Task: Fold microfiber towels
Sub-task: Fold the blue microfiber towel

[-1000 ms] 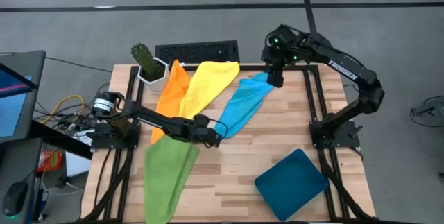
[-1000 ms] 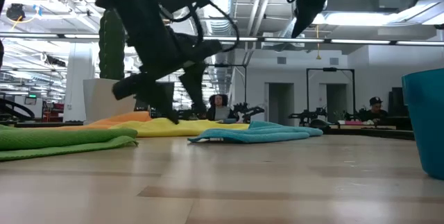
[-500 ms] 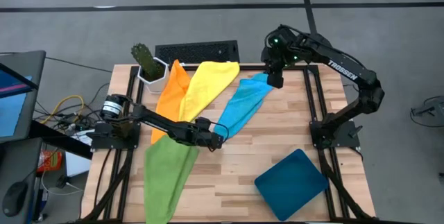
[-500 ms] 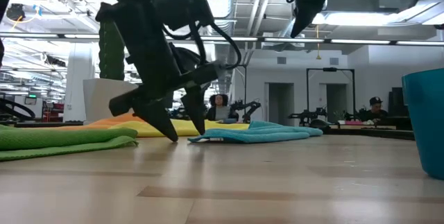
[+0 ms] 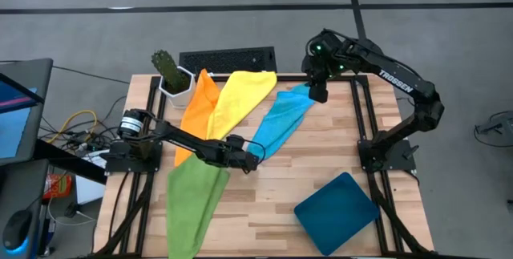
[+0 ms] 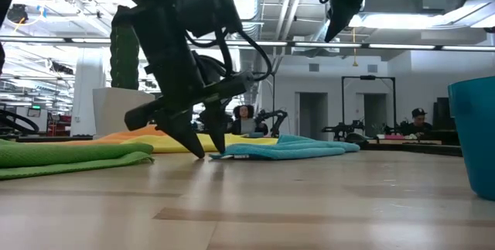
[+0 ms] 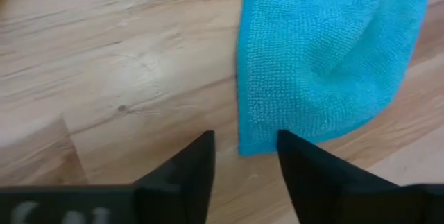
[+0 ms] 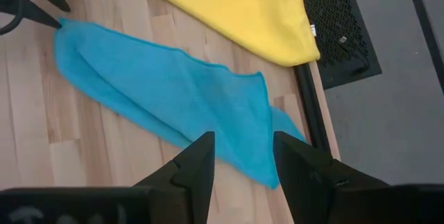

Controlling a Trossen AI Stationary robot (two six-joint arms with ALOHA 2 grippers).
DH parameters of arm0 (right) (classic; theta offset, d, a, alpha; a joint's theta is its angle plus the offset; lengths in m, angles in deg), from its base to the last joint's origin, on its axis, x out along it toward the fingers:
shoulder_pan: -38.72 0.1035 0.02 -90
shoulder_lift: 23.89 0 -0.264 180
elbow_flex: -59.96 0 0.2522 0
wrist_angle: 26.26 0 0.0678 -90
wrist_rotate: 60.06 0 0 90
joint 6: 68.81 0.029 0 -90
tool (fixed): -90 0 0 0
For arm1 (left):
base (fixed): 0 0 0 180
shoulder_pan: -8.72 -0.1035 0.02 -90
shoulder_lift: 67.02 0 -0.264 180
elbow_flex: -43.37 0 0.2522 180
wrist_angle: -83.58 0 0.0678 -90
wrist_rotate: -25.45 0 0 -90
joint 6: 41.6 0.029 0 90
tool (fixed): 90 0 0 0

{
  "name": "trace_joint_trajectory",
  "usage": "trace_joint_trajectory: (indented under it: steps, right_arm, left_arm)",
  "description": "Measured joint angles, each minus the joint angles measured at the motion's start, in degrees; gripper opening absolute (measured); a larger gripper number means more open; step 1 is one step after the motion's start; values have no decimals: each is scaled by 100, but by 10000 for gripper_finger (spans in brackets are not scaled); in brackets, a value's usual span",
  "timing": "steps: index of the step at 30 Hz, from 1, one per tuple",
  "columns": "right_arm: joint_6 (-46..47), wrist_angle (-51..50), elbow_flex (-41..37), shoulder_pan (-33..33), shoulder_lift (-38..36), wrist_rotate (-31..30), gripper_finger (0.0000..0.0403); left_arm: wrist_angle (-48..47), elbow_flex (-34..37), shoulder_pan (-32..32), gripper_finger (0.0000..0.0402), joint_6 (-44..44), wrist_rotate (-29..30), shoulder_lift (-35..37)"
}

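Four towels lie spread on the wooden counter (image 5: 321, 171): an orange towel (image 5: 196, 107) and a yellow towel (image 5: 239, 99) overlap near the far edge, a light blue towel (image 5: 280, 123) stretches from near the far edge toward the middle, and a green towel (image 5: 194, 199) lies by the near left corner. The left gripper (image 5: 255, 159) is low over the middle of the counter at the blue towel's near tip; in the left wrist view its two fingers (image 7: 198, 165) stand narrowly apart, one on each side of the cloth's corner (image 7: 253, 144), tips down at the wood, and they have not closed on the cloth. The right gripper (image 5: 318, 92) hangs high above the far end of the blue towel near the far edge, its fingers (image 8: 194, 165) partly open and holding nothing. A dark teal tray (image 5: 337, 211) rests near the near right corner, well apart from the towels. A potted cactus (image 5: 170, 73) stands at the far left corner, and a black perforated panel lies just beyond the far edge.
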Motion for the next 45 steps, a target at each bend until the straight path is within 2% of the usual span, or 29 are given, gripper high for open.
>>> trace_joint_trajectory:
  steps: [13,21,29,36,45]
  right_arm:
    - [13,-7,0,0,0,11,171]
    - [109,194,-33,1,0,22,171]
    - [708,1564,-755,89,151,320,173]
    - [739,2201,-1086,419,899,323,180]
    - [397,3466,-1095,860,2370,312,216]
  left_arm:
    - [85,-13,-15,6,249,-215,-4]
    - [-1150,-665,-4,1,683,-473,251]
    - [-2765,-1332,277,0,1271,-918,310]
    - [-3910,-1528,862,0,1153,-1149,319]
    - [-4218,-1528,1361,0,658,-1305,319]
